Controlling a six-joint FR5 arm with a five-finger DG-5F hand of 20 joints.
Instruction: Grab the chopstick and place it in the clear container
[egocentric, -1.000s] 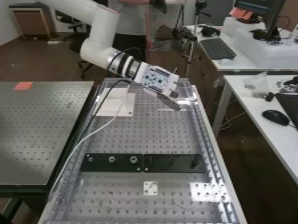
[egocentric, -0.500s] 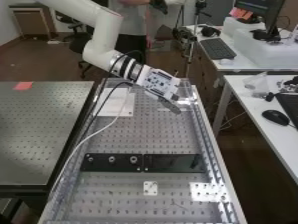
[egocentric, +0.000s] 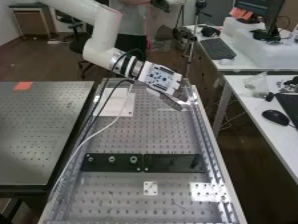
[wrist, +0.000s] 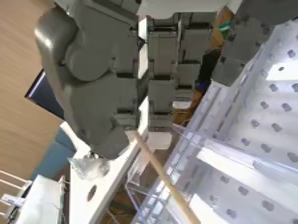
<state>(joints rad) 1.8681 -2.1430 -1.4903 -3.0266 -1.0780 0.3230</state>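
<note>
Slender wooden chopstick: your dark grey robot hand is pinching it near the clear plastic container; white cable is trailing past the long black bar.

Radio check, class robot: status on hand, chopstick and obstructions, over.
Hand shut. Chopstick pinched near one end. Clear container nearby, its wall a possible snag.
</note>
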